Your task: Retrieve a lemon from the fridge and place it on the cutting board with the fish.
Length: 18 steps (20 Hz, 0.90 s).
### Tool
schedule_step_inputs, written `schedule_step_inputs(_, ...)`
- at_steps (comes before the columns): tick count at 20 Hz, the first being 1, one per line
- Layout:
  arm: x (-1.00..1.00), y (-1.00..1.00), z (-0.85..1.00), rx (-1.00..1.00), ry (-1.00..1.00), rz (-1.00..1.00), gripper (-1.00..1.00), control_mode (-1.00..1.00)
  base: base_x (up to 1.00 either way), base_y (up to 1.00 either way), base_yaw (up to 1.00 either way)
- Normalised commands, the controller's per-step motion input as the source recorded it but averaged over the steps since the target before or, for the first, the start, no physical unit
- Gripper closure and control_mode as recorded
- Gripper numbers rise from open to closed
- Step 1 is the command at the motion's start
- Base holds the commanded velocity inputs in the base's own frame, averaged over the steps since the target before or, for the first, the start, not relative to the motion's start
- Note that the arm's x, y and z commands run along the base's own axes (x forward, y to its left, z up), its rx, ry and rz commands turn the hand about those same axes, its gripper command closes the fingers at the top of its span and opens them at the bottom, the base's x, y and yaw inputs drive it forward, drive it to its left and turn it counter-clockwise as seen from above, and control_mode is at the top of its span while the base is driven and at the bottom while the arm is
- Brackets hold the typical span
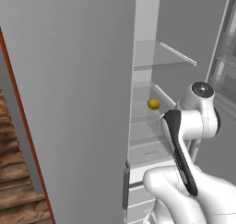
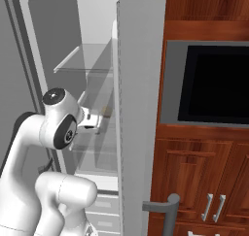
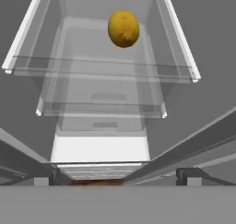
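Hiding most of the hand, the arm's own white links blocked the left base view, and in the right base view the open fridge door (image 2: 138,109) cut the fingers off, so only the wrist block showed beside its edge. The two dark fingers' tips (image 3: 46,178) barely rose at the bottom corners of the hand view, set far apart at full spread, with nothing between them.

The lemon (image 3: 123,28) sat on a clear glass shelf (image 3: 101,73) deep inside the fridge (image 1: 184,43), well beyond the fingers and a little off their centre line in the hand view. From the left base view the same lemon (image 1: 153,104) showed on a middle shelf, near the middle of its width.

The arm was bent at the elbow, forearm reaching into the open compartment towards the shelves. A black microwave (image 2: 214,84) stood in wooden cabinets beside the fridge.
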Motion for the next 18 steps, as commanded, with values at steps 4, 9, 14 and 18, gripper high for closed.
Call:
schedule_step_inputs(4, 0.23, 0.0, 0.07, 0.1, -0.07, 0.01, -1.0, -1.0, 0.0, 0.0, 0.0)
schedule_step_inputs(9, 0.18, 0.0, 0.02, 0.02, -0.25, 0.0, -1.0, -1.0, 0.0, 0.0, 0.0)
schedule_step_inputs(14, 0.13, 0.0, 0.16, 0.01, -0.14, 0.0, -1.0, -1.0, 0.0, 0.0, 0.0)
schedule_step_inputs(18, 0.2, 0.02, 0.0, 0.0, 0.0, -0.01, -1.0, -1.0, 0.0, 0.0, 0.0)
